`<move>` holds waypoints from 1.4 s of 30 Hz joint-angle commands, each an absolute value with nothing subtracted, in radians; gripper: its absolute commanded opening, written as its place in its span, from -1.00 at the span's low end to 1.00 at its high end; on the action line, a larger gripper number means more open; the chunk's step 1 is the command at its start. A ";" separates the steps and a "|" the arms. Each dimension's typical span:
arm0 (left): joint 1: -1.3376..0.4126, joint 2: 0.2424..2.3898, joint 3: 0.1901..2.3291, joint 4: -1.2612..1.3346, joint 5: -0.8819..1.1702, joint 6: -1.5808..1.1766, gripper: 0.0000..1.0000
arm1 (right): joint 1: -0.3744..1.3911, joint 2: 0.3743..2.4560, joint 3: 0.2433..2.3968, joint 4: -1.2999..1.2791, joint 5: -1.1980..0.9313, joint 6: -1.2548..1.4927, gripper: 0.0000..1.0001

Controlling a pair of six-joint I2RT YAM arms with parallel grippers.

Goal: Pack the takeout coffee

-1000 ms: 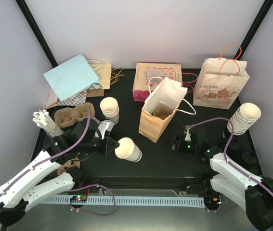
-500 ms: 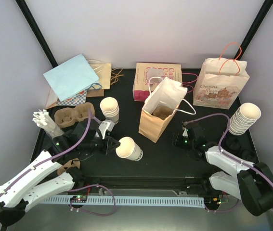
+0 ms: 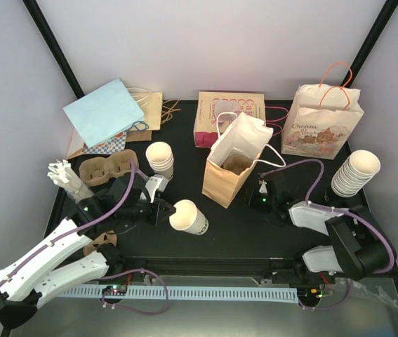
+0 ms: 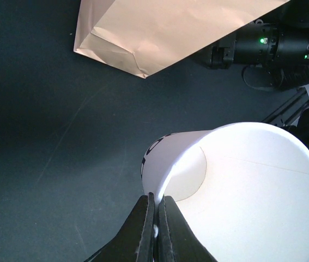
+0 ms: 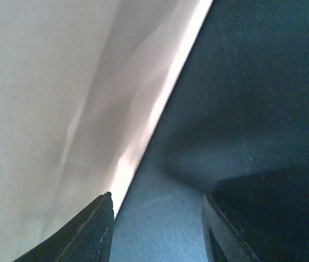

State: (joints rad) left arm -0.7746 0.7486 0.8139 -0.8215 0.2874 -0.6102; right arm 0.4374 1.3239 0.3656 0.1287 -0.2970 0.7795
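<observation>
The takeout coffee is a cream-white paper cup (image 3: 189, 217), tipped on its side well above the black table, mouth toward the camera. My left gripper (image 3: 165, 210) is shut on the cup's wall at the rim. In the left wrist view the black fingers (image 4: 145, 229) pinch the cup (image 4: 241, 185) with one pad inside and one outside. My right gripper (image 3: 262, 194) sits low beside the open brown paper bag (image 3: 230, 172). Its jaws are open with only table between them (image 5: 157, 202), and the left finger (image 5: 91, 232) is right at the bag's side (image 5: 50, 98).
Stacks of nested cups stand at the middle left (image 3: 160, 158) and the right edge (image 3: 355, 172). A brown pulp carrier (image 3: 107, 168), a light blue bag (image 3: 104, 112), a pink box (image 3: 230, 116) and a printed handled bag (image 3: 321, 126) line the back.
My right arm has swung left across the table up to the brown bag, and its jaws have narrowed partway. The left gripper and cup have barely shifted.
</observation>
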 commanded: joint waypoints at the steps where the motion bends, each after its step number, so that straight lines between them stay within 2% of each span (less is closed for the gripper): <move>1: -0.784 0.749 0.816 -0.818 0.264 -0.591 -0.97 | 0.443 1.398 0.411 0.238 -0.320 0.805 -0.06; 20: -0.782 0.716 0.801 -0.861 0.228 -0.593 -0.97 | 0.443 1.635 0.658 0.232 -0.311 0.782 -0.04; 29: -0.794 0.749 0.768 -0.813 0.239 -0.603 -0.97 | 0.443 1.514 0.641 0.128 -0.244 0.716 -0.02; 42: -0.935 0.876 0.755 -0.681 0.153 -0.650 -0.97 | 0.444 1.287 0.564 -0.012 -0.167 0.648 0.02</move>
State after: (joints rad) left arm -0.8936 0.8482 0.7574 -0.7593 0.2054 -0.6216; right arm 0.4381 1.3563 0.5930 0.0422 -0.2157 0.6853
